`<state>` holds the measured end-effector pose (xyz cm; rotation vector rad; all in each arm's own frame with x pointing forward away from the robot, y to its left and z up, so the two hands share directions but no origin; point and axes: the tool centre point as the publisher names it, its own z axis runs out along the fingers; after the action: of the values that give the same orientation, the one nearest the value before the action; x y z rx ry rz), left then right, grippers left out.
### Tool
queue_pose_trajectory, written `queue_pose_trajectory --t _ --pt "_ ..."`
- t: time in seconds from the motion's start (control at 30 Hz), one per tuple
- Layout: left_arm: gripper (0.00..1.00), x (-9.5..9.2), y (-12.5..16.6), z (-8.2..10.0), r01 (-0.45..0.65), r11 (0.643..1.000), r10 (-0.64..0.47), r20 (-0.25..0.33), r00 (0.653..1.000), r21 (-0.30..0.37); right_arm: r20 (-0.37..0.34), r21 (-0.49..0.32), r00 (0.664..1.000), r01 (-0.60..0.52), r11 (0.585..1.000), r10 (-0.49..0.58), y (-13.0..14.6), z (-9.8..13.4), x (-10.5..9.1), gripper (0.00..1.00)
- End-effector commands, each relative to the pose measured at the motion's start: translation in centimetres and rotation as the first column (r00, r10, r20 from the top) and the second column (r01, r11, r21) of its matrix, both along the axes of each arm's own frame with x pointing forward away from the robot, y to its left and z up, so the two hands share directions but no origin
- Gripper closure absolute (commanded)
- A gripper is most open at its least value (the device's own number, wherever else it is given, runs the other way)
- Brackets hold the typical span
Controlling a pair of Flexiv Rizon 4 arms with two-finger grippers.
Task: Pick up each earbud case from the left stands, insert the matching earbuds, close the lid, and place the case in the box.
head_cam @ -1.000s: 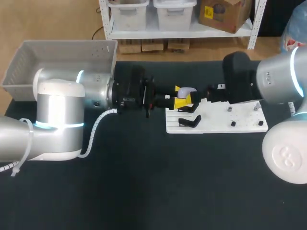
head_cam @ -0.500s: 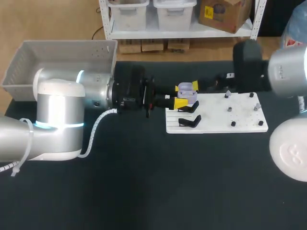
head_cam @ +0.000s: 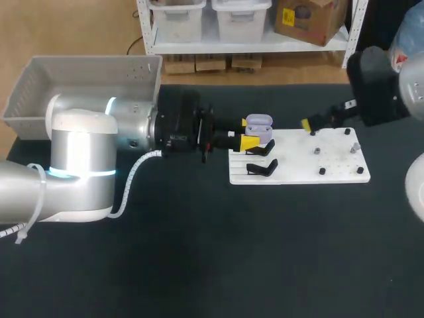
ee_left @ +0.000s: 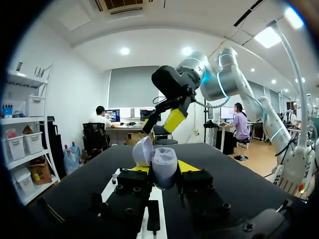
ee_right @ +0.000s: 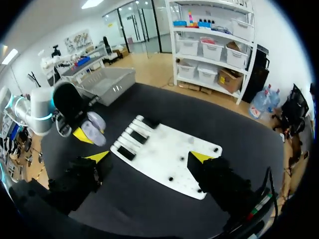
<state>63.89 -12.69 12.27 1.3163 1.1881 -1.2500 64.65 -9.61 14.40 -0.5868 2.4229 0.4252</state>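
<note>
Lavender earbud case (head_cam: pixel 260 124), lid tipped open, is clamped between the left gripper's (head_cam: pixel 250 132) yellow tips, just over the white board's (head_cam: pixel 331 169) left edge. The right gripper (ee_right: pixel 149 157) hangs above the board's far edge, jaws spread wide.

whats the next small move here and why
Probably bring the right jaws over to pick up an earbud from the board's right side. The left jaws grip the earbud case by the white board's corner. Its lid stands open, and the earbud slots look empty, though that is too small to tell for sure. The right jaws are open, empty and off to the side.
</note>
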Motion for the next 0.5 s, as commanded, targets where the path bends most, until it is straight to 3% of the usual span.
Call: queue_pose_trajectory --t 0.03,0.23,0.5 --pt "1.0 0.1 0.0 -0.1 0.001 1.0 -0.001 0.0 1.0 -0.001 -0.079 -0.439 0.968 0.182 0.88 -0.239 -2.5 1.0 -0.7 0.0" --pt "1.0 0.1 0.0 -0.1 0.001 1.0 -0.001 0.0 1.0 -0.001 -0.152 -0.527 0.957 0.134 0.839 -0.248 -4.8 -1.7 -0.3 0.0" --pt "1.0 0.1 0.0 -0.1 0.001 1.0 -0.001 0.0 1.0 -0.001 -0.236 -0.576 0.941 0.063 0.815 -0.241 -6.6 -4.2 0.9 0.0"
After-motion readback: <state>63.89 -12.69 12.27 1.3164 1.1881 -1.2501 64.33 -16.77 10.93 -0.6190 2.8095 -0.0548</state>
